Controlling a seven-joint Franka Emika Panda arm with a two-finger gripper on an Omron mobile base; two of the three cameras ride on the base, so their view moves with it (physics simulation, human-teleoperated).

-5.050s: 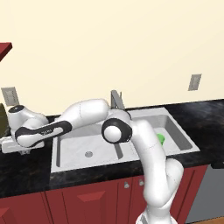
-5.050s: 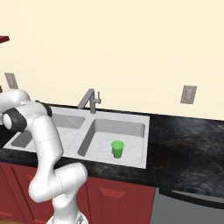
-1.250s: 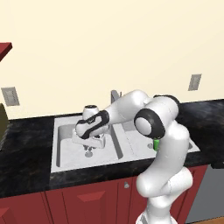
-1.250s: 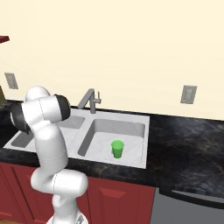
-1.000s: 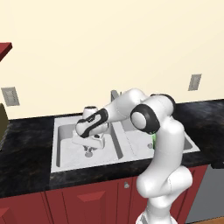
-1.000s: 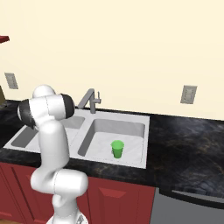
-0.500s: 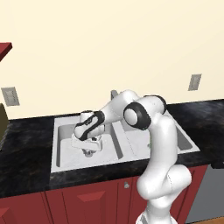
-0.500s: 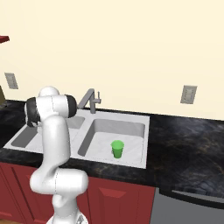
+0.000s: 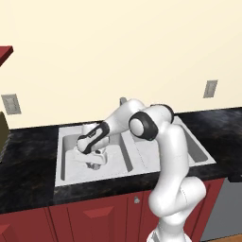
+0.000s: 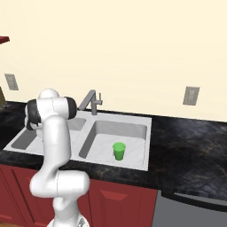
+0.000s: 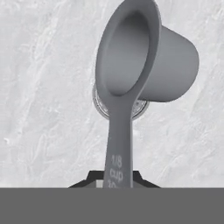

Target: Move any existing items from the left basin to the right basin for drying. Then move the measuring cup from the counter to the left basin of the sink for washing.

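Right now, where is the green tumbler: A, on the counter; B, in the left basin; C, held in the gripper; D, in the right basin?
D: the green tumbler stands upright on the floor of the right basin, while the gripper holds the measuring cup by its handle.

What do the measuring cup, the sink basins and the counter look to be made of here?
Measuring cup: smooth matte grey, probably moulded plastic, with raised size lettering on its handle.
Sink: light grey with a faint mottled sheen, steel-like, though the rendering leaves it open.
Counter: black, speckled and glossy, apparently polished stone.
Green tumbler: bright uniform colour, likely plastic.
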